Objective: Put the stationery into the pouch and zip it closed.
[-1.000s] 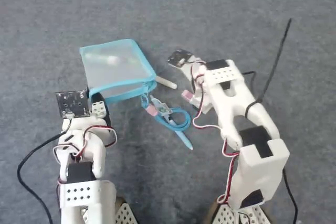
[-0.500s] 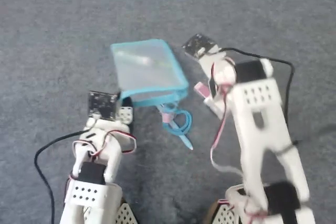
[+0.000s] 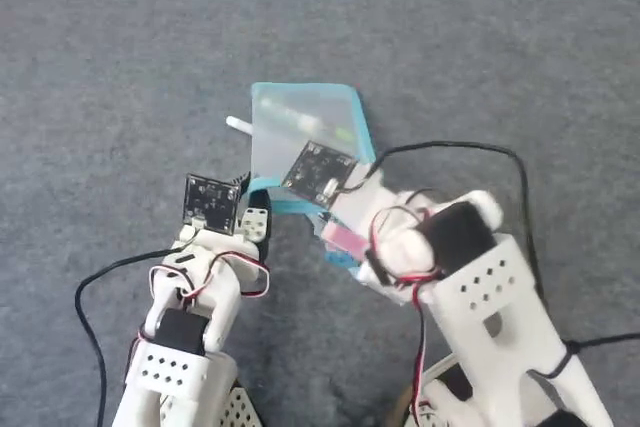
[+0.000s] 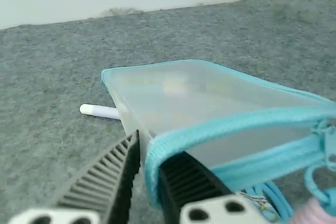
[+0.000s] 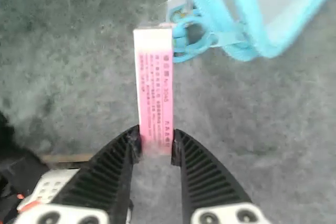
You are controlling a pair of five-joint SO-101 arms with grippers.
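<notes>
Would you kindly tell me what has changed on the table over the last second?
The left gripper dragged the translucent teal-edged pouch to the right, turning it. The right gripper swung in with its pink eraser toward the pouch. The white pen now pokes out on the pouch's other side. Both grips stayed shut.

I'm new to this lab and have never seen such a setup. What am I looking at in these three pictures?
Two white robot arms, left and right, stand side by side on grey carpet. One picture looks down from above; the other two come from a camera on each arm's wrist. The left gripper pinches the blue edge of a clear pouch. The right gripper holds a pink eraser close to the pouch. A white stick pokes out from behind the pouch.
</notes>
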